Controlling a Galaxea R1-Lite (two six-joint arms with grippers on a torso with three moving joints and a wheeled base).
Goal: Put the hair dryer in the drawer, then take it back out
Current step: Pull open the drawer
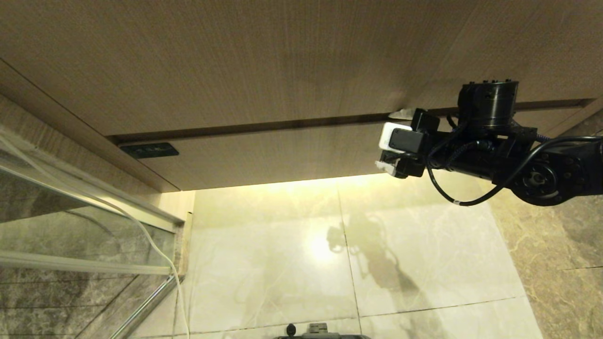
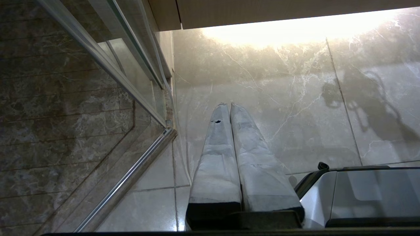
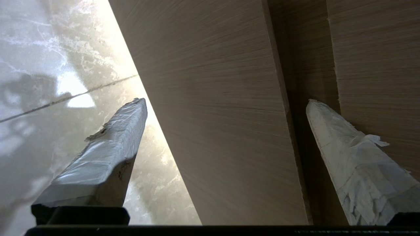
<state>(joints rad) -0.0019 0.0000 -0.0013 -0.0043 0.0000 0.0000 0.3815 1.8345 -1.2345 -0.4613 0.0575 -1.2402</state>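
Right tool (image 3: 226, 101) stands wide open with nothing in its grasp: you can see its two tapered fingers, wrapped in wrinkled, fraying white tape, set either side of the drawer (image 1: 264, 157) front. One finger (image 3: 108, 154) hangs past the lower edge over the lit floor; the other finger (image 3: 351, 157) lies over the dark gap above the drawer. Whether either touches the wood you cannot tell.

That drawer is shut, a wide, shallow, flat panel of light wood grain with fine straight lines, no handle, and a small dark label (image 1: 149, 150) at its left corner. A taller plain wood panel (image 1: 235, 61) of the same grain sits above it, parted by a narrow shadowed slot. In the head view your black right arm (image 1: 518, 155) reaches in from the right, with a looped black cable (image 1: 452, 195) under it.

Left tool (image 2: 228, 106) is pressed closed and empty, its taped fingers together, pointing at the glossy veined marble floor (image 1: 282, 263) beside a glass screen (image 2: 108, 72) with a metal frame.

No hair dryer shows in any view.
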